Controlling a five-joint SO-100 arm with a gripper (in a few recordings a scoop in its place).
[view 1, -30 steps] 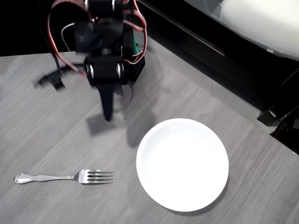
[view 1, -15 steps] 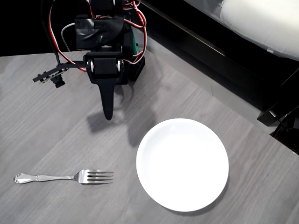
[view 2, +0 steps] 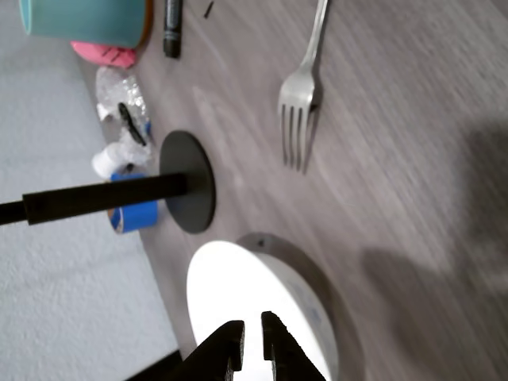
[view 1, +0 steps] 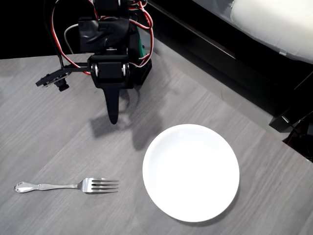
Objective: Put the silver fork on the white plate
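overhead view: black gripper (view 1: pixel 113 117) hanging above the grey wood-grain table (view 1: pixel 58 142), pointing down the picture toward the near edge, fingers drawn together into one narrow tip, nothing between them. red and white cables (view 1: pixel 62 34) looping around the arm body above it. silver fork (view 1: pixel 67 186) lying flat on the table at lower left, ornate handle end toward the left edge, tines pointing right toward the white plate (view 1: pixel 190 172). fork and plate lying apart, bare table showing between tines and rim. plate sitting at lower centre-right, carrying nothing. gripper standing well apart from both fork and plate, above and between them in the picture.

wrist view: gripper (view 2: pixel 252 343) showing at the bottom edge, fingertips (view 2: pixel 228 349) nearly closed with a thin slit of light between them, gripping nothing. white plate (view 2: pixel 238 294) lying just beyond the tips. silver fork (view 2: pixel 302 83) lying farther up the picture, tines pointing down toward the plate side. black round stand base (view 2: pixel 190 181) with a black rod (view 2: pixel 95 198) resting near the table edge at left. teal cup (view 2: pixel 83 17), pink object (view 2: pixel 105 54), black marker (view 2: pixel 172 28) and blue tape roll (view 2: pixel 135 213) lying around that edge.
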